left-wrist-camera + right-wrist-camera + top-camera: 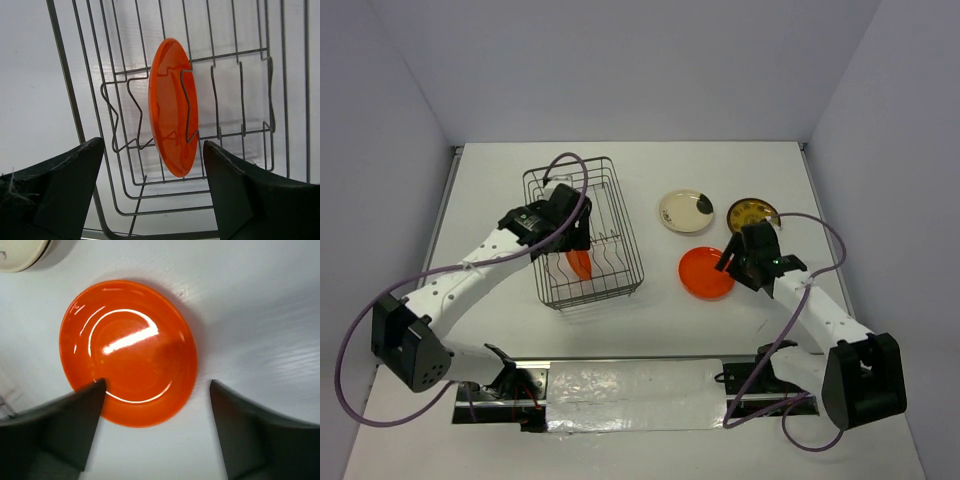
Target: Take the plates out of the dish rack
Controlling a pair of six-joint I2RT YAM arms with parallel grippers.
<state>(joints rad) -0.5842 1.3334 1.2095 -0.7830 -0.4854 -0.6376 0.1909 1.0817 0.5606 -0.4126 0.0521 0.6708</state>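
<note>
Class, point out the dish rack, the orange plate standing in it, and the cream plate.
dish rack (pixel 625 225): top view, right side wall.
orange plate in the rack (pixel 169 100): left wrist view, middle of its face.
cream plate (pixel 680 212): top view, its plain centre.

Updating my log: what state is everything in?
Dark wire dish rack: holds one plate.
Orange-red plate in rack: standing upright.
Second orange-red plate: flat on table.
Cream plate, black patch: flat on table.
Dark brown plate, yellow pattern: flat on table.
Left gripper: open.
Right gripper: open.
</note>
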